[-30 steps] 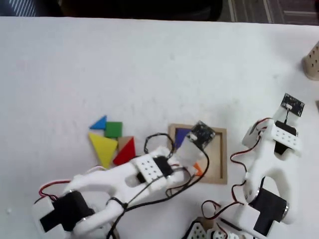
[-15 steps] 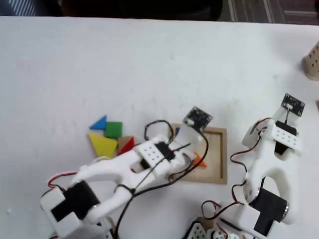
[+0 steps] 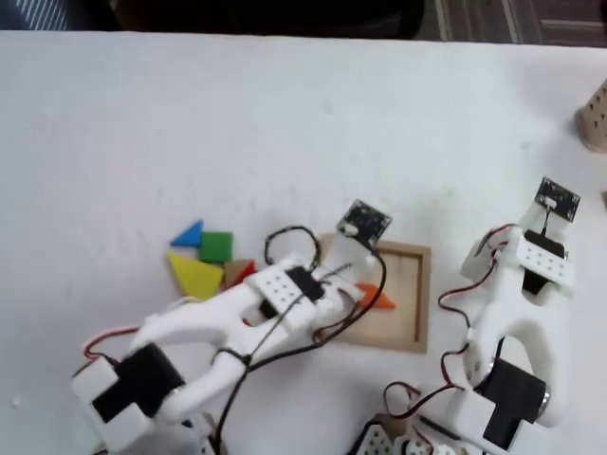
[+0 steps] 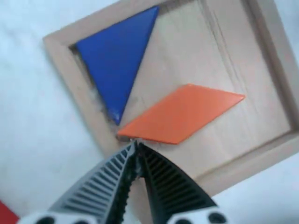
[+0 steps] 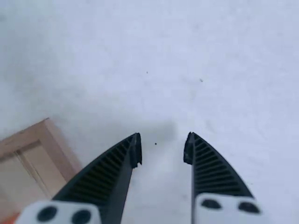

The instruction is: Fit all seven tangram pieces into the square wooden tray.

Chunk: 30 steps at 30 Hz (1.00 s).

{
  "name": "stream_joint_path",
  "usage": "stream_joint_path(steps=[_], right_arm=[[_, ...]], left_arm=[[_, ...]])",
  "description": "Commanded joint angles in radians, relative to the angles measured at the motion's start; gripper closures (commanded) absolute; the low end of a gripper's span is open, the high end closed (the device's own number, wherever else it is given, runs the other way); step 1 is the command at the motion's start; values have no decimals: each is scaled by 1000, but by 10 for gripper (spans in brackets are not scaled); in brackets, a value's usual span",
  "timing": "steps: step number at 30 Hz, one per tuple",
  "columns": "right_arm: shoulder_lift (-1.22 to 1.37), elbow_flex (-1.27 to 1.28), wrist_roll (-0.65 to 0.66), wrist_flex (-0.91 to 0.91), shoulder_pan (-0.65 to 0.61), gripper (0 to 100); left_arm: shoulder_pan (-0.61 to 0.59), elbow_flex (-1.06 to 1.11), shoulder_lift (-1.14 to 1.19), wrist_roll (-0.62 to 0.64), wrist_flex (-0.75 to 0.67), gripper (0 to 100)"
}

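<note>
The square wooden tray (image 4: 60, 59) holds a large blue triangle (image 4: 117, 56) in one corner and an orange parallelogram (image 4: 180, 113) beside it. My left gripper (image 4: 137, 148) is shut with nothing in it, its tips at the parallelogram's pointed corner over the tray's rim. In the high view the left arm (image 3: 285, 296) lies across the tray's (image 3: 424, 299) left side, and the orange parallelogram (image 3: 373, 297) pokes out beside it. Left of the tray lie a small blue triangle (image 3: 190, 234), a green square (image 3: 216, 246), a yellow triangle (image 3: 194, 275), a red triangle (image 3: 245, 275) and a brown piece (image 3: 235, 267). My right gripper (image 5: 162, 148) stands open above bare table.
The right arm (image 3: 517, 313) stands right of the tray, whose corner (image 5: 28, 149) lies near its gripper. A perforated wooden object (image 3: 596, 118) sits at the table's right edge. The white table stretches bare toward its far edge.
The left arm swung left and farther across the tray, now covering the blue triangle in the high view. The orange parallelogram slid a little deeper into the tray. The right arm kept still.
</note>
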Motion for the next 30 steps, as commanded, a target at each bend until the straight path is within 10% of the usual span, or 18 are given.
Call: stream_joint_path(steps=[1, 19, 30], right_arm=[[-35, -44, 3, -4, -12, 843], [-35, -44, 3, -4, -12, 843], [-35, -44, 26, -4, -25, 843]], left_arm=[[-22, -26, 39, -3, -57, 977], [-25, 23, -143, 58, -61, 977], [-33, -144, 134, 143, -104, 977]])
